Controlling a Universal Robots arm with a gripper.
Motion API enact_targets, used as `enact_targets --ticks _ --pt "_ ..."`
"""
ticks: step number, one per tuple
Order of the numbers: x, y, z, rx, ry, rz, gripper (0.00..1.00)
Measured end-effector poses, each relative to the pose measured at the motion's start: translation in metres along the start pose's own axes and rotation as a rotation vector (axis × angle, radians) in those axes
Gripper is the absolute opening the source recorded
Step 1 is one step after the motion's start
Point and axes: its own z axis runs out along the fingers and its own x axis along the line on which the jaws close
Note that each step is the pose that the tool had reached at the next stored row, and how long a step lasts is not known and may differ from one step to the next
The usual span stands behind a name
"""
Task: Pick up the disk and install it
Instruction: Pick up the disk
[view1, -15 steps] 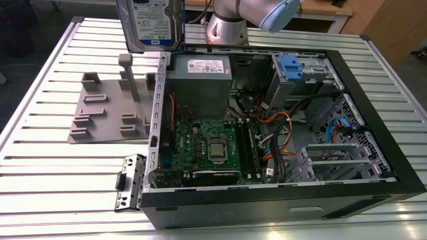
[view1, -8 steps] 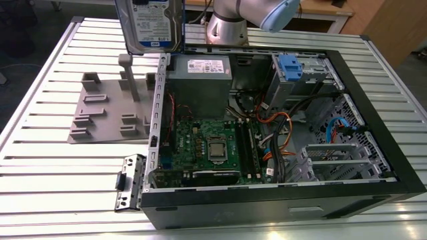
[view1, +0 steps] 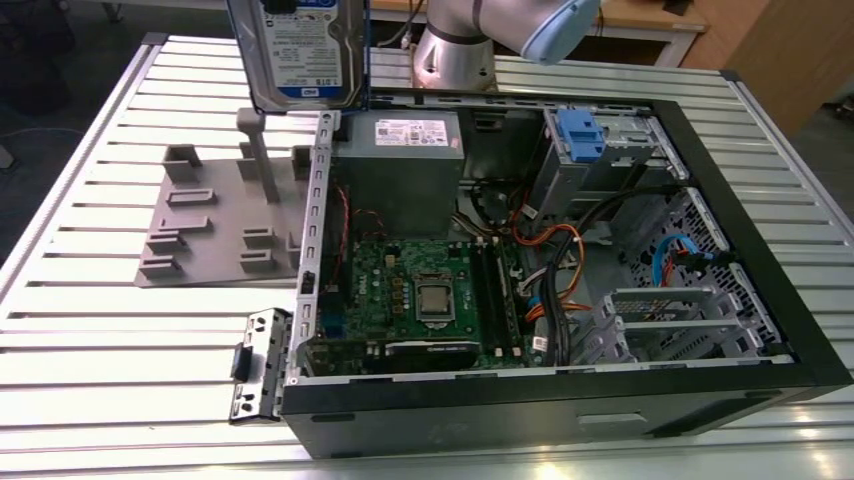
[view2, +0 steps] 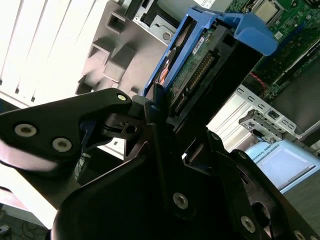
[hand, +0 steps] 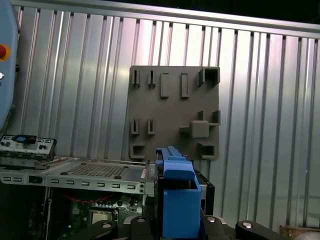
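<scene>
The disk (view1: 300, 50), a silver drive with a white-and-blue label in a blue carrier, hangs upright in the air at the top of the exterior view. It is above the far edge of the grey fixture plate (view1: 220, 220), just beside the open computer case's wall. In the second wrist view my gripper (view2: 172, 112) is shut on the disk (view2: 200, 60), with black fingers (view2: 110, 107) on both sides of its connector end. The first wrist view shows the blue carrier (hand: 177, 190) rising between the gripper's fingers (hand: 250, 227), above the fixture plate (hand: 175, 112).
The open computer case (view1: 747, 290) lies on a slatted metal table (view1: 94, 330). Inside are a grey power supply (view1: 400, 165), a green motherboard (view1: 414, 290), cables, and a blue-fronted drive cage (view1: 594, 140) at the far right. The arm's base (view1: 454, 45) stands behind the case.
</scene>
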Motion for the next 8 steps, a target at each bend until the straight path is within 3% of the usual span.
enact_targets --ticks 8 --pt "0.0082 0.0004 -0.0001 0.0000 0.0000 0.000 0.36"
